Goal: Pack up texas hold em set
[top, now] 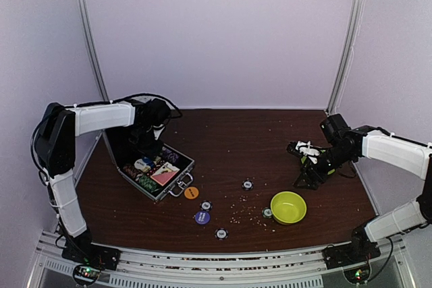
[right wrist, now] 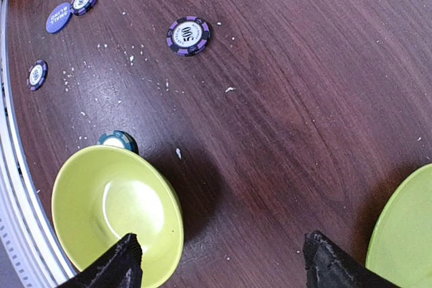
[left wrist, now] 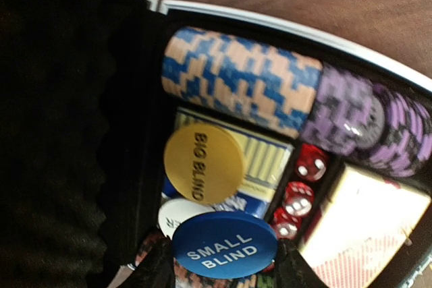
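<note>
The left jaws are partly closed on a round blue plastic button lettered SMALL BLIND [left wrist: 225,253]. They pinch it at its rim and hold it flat just above the open small silver aluminium case with black foam lining [left wrist: 54,133].

Directly beneath and a little ahead of these jaws, a round yellow BIG BLIND button [left wrist: 202,163] and a round white button [left wrist: 177,212] lie on a card deck. Farther ahead is a row of blue-and-tan striped chips [left wrist: 243,79]. Its long axis runs side to side, in line with the jaws' own opening. The case is already under the button, so a short drop and release should be enough. The raised lid close on the jaws' left is the edge to mind.

The right jaws are wide open and empty over the dark wooden surface [right wrist: 304,99], with a lime-green bowl [right wrist: 115,200] at their left and a lime-green plate [right wrist: 405,234] at their right. Ahead of them a teal-edged chip [right wrist: 118,141] is tucked against the bowl's far rim. A purple-striped chip [right wrist: 189,36] lies beyond it with open room all round. The right arm looks nearer to both chips. A round orange button [top: 191,192] lies just beside the case, nearer the left arm.
</note>
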